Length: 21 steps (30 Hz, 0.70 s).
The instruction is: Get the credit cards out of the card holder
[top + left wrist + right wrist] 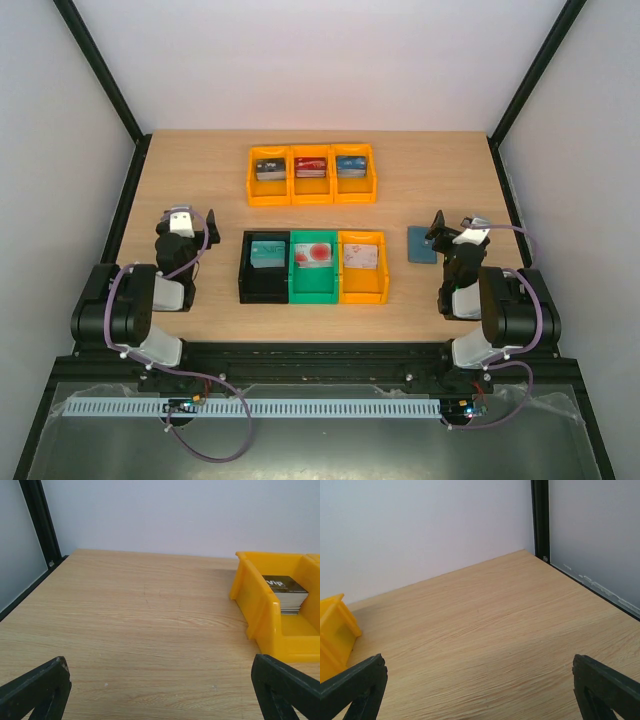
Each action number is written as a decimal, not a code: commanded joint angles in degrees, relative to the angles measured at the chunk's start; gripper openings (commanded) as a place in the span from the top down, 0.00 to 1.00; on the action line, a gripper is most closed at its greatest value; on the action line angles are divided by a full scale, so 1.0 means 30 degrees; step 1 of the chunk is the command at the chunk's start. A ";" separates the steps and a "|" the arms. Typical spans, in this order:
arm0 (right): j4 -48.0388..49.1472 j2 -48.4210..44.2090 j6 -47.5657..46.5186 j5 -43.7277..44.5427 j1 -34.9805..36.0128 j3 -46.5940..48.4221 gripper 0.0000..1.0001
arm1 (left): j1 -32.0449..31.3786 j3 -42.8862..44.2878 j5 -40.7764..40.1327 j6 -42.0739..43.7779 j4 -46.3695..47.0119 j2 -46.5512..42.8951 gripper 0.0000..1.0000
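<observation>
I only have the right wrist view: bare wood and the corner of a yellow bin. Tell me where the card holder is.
Observer: The card holder lies flat on the table, just left of the right jaws and too close in for your camera.
Operator: Give me the bins.
Observer: There are two rows of three. The far row is all orange, with a card stack in each bin. The near row is a black bin, a green bin and an orange bin, each showing a card.
Operator: Report on the left arm.
Observer: The left jaws stand open and hold nothing, near the table's left side.
</observation>
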 commanded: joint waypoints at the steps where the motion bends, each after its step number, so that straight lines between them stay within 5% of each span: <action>1: 0.0247 0.0132 -0.0269 0.0359 0.0124 0.0329 0.01 | -0.0081 0.0302 -0.0109 0.0138 0.0523 0.0173 0.00; 11: -0.0882 -0.0405 -0.0220 0.1190 0.0271 0.0858 0.01 | -0.0029 0.0286 0.1074 0.0506 0.0174 -0.0685 0.00; 16: -1.2267 -0.3626 0.1669 0.4761 -0.0081 0.6578 0.01 | 0.0068 0.1660 0.1404 0.0140 -0.5006 -0.5026 0.01; 21: -2.1541 -0.3483 0.0220 0.1911 -0.0638 1.2539 0.01 | 0.0196 0.5671 0.1774 -0.2807 -1.1103 -0.7775 0.00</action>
